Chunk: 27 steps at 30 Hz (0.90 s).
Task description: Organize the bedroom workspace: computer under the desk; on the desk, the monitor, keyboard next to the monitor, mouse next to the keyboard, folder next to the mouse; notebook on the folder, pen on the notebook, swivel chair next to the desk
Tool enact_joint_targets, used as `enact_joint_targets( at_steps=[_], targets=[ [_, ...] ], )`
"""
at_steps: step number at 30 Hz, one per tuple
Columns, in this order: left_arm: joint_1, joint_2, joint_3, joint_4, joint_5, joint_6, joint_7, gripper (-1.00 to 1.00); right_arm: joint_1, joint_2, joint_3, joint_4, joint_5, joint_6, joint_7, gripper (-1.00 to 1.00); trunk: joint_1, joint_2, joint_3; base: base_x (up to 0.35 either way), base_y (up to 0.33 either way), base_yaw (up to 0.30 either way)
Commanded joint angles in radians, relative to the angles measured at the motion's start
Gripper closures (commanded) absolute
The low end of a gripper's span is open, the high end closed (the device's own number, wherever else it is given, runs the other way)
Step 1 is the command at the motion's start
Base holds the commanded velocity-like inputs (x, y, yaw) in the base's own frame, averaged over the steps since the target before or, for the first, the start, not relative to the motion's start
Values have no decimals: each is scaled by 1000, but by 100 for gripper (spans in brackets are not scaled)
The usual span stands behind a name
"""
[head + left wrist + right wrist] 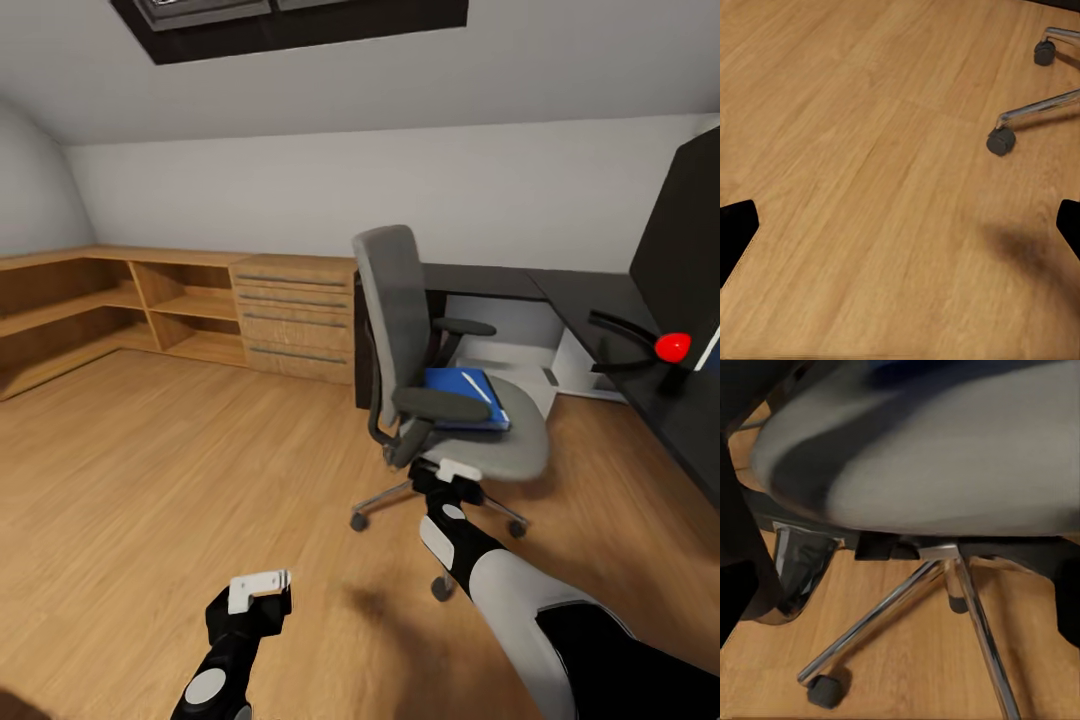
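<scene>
Head view: attic bedroom, wood floor [150, 480]. Swivel chair [440, 380] carries blue folder [462, 398], beside black desk [600, 300]; monitor [680, 240] on it. Right gripper [458, 470] at the seat's front edge, finger spread unclear; left gripper [260, 590] low over the floor.
Left wrist view: fingertips [735, 232] wide apart above bare floor.
Right wrist view: seat underside, chrome base [907, 607].

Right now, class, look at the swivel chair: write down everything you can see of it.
The swivel chair stands upright on the light wood floor, beside the black desk. It has a grey upholstered seat and tall back, black armrests, and a chrome star base on dark casters. A blue folder lies flat on the seat. The right pincer sits close to the seat's front edge; contact cannot be judged.
</scene>
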Motion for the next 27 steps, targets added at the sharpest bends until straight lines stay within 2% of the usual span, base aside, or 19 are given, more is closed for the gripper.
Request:
enact_joint_targets(
  at_steps=[1,4,9,18,27],
  targets=[
    [0,0,-1,-1,10,2,8,-100,-1,0,10,1,-8,-3,-4,-100,0,0,-1,0,1,276],
    [0,0,-1,0,10,2,8,-100,-1,0,10,1,-8,-3,-4,-100,0,0,-2,0,0,242],
    [0,0,-1,0,10,2,8,-100,-1,0,10,1,-8,-3,-3,-100,0,0,-3,-38,0,61],
    [0,-1,-2,1,10,2,8,-100,-1,0,10,1,-8,-3,-1,-100,0,0,-3,-280,0,0],
    [0,0,2,-1,12,1,8,-100,-1,0,8,1,-11,-3,1,-100,0,0,-3,-102,0,-223]
  ],
)
